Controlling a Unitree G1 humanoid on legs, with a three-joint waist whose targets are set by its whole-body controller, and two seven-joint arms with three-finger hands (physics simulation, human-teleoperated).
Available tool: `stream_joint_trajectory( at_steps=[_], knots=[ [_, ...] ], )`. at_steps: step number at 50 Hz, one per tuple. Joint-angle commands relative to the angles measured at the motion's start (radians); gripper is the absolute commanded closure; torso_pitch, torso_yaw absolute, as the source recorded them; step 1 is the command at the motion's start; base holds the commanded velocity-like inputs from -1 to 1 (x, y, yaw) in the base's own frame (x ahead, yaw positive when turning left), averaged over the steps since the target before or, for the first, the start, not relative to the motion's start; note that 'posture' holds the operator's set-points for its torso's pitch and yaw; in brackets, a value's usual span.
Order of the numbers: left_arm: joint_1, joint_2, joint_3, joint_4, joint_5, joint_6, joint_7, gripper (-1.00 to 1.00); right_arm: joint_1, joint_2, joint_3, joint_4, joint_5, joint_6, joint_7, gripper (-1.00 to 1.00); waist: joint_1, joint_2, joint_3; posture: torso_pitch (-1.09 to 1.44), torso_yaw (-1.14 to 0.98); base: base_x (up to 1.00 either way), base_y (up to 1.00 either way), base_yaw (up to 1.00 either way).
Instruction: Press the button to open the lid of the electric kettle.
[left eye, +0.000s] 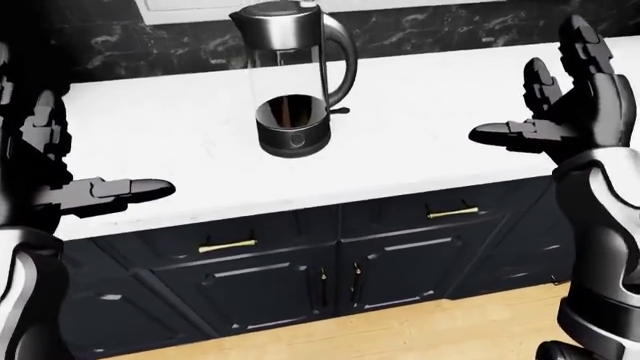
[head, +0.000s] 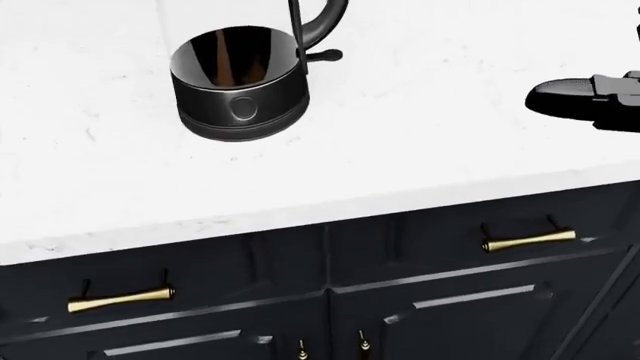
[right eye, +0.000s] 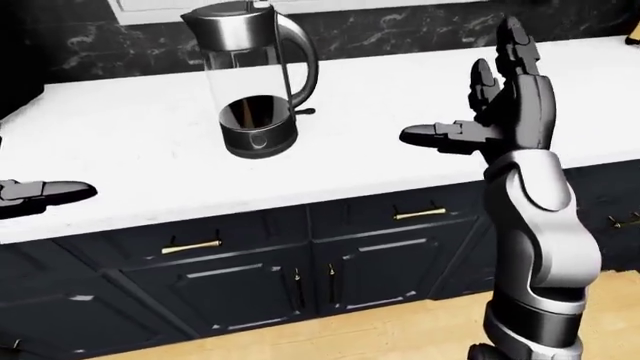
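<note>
Both hands, left hand (left eye: 60, 176) and right hand (left eye: 570, 112), hover spread wide, kettle (left eye: 292, 82) standing well apart between their fingers, near the counter (left eye: 180, 142) edge.

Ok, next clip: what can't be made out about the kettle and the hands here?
- Electric kettle: its top is cut off by the head view's upper edge; the lid button is too small to pick out in the eye views.
- Right hand: only a fingertip enters the head view, cut by the right edge.
- Left hand: absent from the head view; the right-eye view's left edge cuts all but a finger.
</note>
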Motion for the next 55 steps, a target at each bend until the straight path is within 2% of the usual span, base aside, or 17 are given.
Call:
stream_joint_trajectory(
  at_steps=[1,7,10,11,13,18,20,22,23,25,31,35,44,47,49,51,55],
  knots=[
    [-0.025,0.016,0.0,-0.037,-0.005,-0.034,-0.001,-1.0,-0.035,-0.026,-0.034,-0.038,-0.003,-0.033,-0.008,-1.0,-0.007,-0.006,-0.024,0.0,0.0,0.2,0.18,0.0],
    [-0.025,0.017,-0.003,-0.035,-0.003,-0.036,0.0,-1.0,-0.034,-0.028,-0.035,-0.036,-0.001,-0.036,-0.008,-1.0,0.003,-0.07,-0.012,0.0,0.0,0.2,0.16,0.0],
    [-0.024,0.017,-0.003,-0.035,-0.003,-0.036,-0.001,-1.0,-0.033,-0.028,-0.035,-0.035,-0.002,-0.038,-0.007,-1.0,0.006,-0.136,-0.031,0.0,0.0,0.2,0.11,0.0],
    [-0.024,0.017,-0.003,-0.035,-0.003,-0.036,-0.001,-1.0,-0.033,-0.028,-0.035,-0.035,-0.002,-0.038,-0.007,-1.0,-0.005,-0.089,-0.019,0.0,0.0,0.2,0.1,0.0],
    [-0.023,0.017,-0.004,-0.036,-0.002,-0.036,-0.002,-1.0,-0.032,-0.028,-0.036,-0.033,-0.002,-0.04,-0.007,-1.0,-0.007,-0.112,-0.017,0.0,0.0,0.21,0.09,0.0],
    [-0.021,0.014,-0.005,-0.037,0.002,-0.038,-0.004,-1.0,-0.03,-0.028,-0.036,-0.021,-0.005,-0.05,-0.004,-1.0,-0.015,-0.07,-0.009,0.0,0.0,0.2,0.08,0.0],
    [-0.02,0.012,-0.006,-0.037,0.003,-0.04,-0.004,-1.0,-0.029,-0.028,-0.035,-0.022,-0.005,-0.05,-0.004,-1.0,-0.021,-0.037,-0.006,0.0,0.0,0.2,0.07,0.0],
    [-0.022,0.012,-0.006,-0.037,0.003,-0.039,-0.004,-1.0,-0.03,-0.028,-0.035,-0.022,-0.005,-0.05,-0.004,-1.0,-0.023,0.03,-0.029,0.0,0.0,0.2,0.07,0.0],
    [-0.022,0.012,-0.006,-0.036,0.004,-0.039,-0.004,-1.0,-0.03,-0.028,-0.034,-0.022,-0.005,-0.05,-0.004,-1.0,-0.015,0.005,-0.029,0.0,0.0,0.2,0.07,0.0],
    [-0.02,0.011,-0.008,-0.035,0.006,-0.042,-0.005,-1.0,-0.03,-0.027,-0.034,-0.023,-0.005,-0.05,-0.004,-1.0,-0.01,0.011,-0.014,0.0,0.0,0.2,0.06,0.0],
    [-0.021,0.01,-0.007,-0.033,0.007,-0.043,-0.007,-1.0,-0.03,-0.027,-0.034,-0.021,-0.005,-0.05,-0.003,-1.0,0.001,-0.044,-0.013,0.0,0.0,0.2,0.07,0.0],
    [-0.022,0.011,-0.005,-0.034,0.007,-0.042,-0.008,-1.0,-0.031,-0.028,-0.035,-0.025,-0.003,-0.047,-0.004,-1.0,0.008,-0.12,-0.022,0.0,0.0,0.2,0.07,0.0],
    [-0.026,0.015,-0.002,-0.039,0.001,-0.032,-0.005,-1.0,-0.035,-0.03,-0.035,-0.031,0.002,-0.038,-0.008,-1.0,-0.013,-0.071,-0.007,0.0,0.0,0.2,0.07,0.0],
    [-0.03,0.018,0.0,-0.042,-0.004,-0.025,-0.003,-1.0,-0.034,-0.031,-0.035,-0.035,0.003,-0.036,-0.008,-1.0,-0.022,-0.018,-0.012,0.0,0.0,0.21,0.07,0.0],
    [-0.028,0.017,-0.001,-0.041,-0.004,-0.028,-0.002,-1.0,-0.035,-0.031,-0.036,-0.037,0.005,-0.034,-0.008,-1.0,-0.028,0.023,-0.039,0.0,0.0,0.2,0.07,0.0],
    [-0.027,0.017,-0.001,-0.04,-0.004,-0.029,-0.002,-1.0,-0.035,-0.032,-0.037,-0.035,0.005,-0.034,-0.008,-1.0,-0.016,0.016,-0.011,0.0,0.0,0.2,0.09,0.0],
    [-0.023,0.014,-0.001,-0.039,-0.001,-0.036,-0.001,-1.0,-0.038,-0.031,-0.039,-0.028,0.009,-0.031,-0.017,-1.0,-0.005,-0.024,-0.017,0.0,0.0,0.16,0.07,0.0]
  ],
)
